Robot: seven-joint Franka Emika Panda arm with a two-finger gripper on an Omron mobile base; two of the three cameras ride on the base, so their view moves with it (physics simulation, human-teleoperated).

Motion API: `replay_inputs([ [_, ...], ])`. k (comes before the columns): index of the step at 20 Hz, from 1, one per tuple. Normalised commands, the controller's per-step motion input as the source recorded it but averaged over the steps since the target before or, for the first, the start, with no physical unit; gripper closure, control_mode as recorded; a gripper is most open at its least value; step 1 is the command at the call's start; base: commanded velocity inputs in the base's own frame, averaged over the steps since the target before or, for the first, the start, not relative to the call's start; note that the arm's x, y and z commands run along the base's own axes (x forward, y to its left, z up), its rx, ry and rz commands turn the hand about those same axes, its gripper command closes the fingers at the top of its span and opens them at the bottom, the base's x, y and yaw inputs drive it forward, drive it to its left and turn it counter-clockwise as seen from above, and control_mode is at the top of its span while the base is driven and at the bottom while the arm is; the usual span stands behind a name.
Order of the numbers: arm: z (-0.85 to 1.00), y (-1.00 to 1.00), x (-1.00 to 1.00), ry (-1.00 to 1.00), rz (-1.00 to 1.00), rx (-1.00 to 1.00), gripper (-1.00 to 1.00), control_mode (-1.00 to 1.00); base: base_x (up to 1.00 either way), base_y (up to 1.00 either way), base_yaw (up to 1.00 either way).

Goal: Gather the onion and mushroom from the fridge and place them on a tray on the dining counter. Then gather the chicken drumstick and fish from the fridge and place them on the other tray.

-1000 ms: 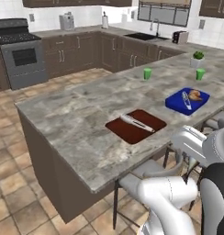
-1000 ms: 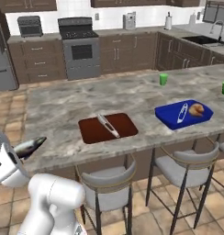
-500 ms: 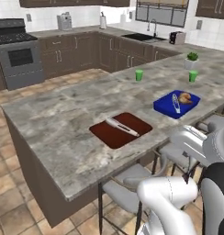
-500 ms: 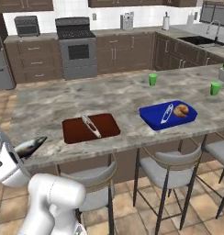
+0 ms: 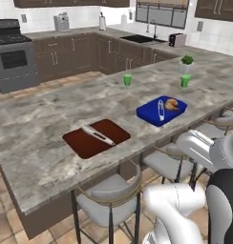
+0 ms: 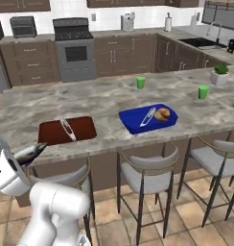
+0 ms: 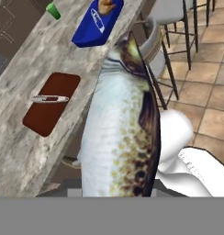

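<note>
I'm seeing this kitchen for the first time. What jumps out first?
A big speckled fish fills the hand view close up, held in the gripper, its head also poking out at the left of the right base view. Beyond it, on the grey stone dining counter, lie a bright blue tray and a dark red-brown tray.

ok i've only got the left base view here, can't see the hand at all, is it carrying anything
Observer: yes. In the hand view a big speckled fish is held right up against the camera.
Operator: where is it relative to the red tray
Observer: in the right base view its dark pointed end pokes out low by the near edge of the dining counter, to the left of the dark red-brown tray and nearer the robot, not over it.
</note>
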Motion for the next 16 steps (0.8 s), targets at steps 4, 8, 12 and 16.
replay_inputs([
  [4,0.0,0.0,0.0,0.0,0.0,0.0,1.0,1.0,0.08,-1.0,0.03],
  [8,0.0,0.0,0.0,0.0,0.0,0.0,1.0,1.0,0.26,-1.0,0.15],
  [12,0.0,0.0,0.0,0.0,0.0,0.0,1.0,1.0,0.33,-0.96,0.18],
  [16,0.0,0.0,0.0,0.0,0.0,0.0,1.0,1.0,0.37,-0.79,0.24],
])
